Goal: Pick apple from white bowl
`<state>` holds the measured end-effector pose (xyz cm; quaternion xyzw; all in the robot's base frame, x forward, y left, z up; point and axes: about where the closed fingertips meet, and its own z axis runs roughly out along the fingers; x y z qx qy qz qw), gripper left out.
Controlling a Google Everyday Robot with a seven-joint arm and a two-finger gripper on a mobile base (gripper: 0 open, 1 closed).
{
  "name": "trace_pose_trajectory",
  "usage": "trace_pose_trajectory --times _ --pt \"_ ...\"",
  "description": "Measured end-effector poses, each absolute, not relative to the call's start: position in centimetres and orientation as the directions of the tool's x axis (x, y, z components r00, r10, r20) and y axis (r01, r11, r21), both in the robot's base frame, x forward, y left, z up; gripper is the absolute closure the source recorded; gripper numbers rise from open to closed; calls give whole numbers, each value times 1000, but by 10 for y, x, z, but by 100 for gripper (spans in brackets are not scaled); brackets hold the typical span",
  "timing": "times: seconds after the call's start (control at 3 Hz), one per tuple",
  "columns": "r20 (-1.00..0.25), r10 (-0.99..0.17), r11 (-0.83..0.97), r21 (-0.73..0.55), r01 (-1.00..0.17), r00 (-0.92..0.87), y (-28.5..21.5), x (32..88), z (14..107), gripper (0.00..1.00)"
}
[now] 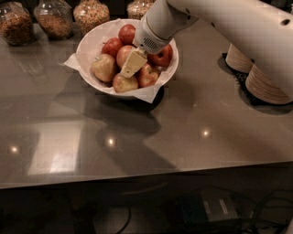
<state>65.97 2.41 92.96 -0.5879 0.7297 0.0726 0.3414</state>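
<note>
4 jars (91,13), stacked paper bowls (268,84), grey counter (206,109)

Small lights are glinting on the dim bench (206,105); the tool (133,63), low in the white bowl (85,44), is throwing soft shadow forward.

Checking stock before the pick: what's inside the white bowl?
Red and yellowish apples on white paper lining the white bowl. The gripper is down among them, covering part of the pile; whatever lies beneath it and the top apples is hidden.
</note>
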Motion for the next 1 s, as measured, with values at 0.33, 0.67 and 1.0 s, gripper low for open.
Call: trace_pose_trajectory --times 0.33,0.67,1.0 --pt "-580 -810 299 -284 -911 -85 27 663 922 39" --pt "-578 -811 299 -280 -912 -88 29 664 920 50" --pt "-576 -812 298 -275 -914 -91 32 663 919 68"
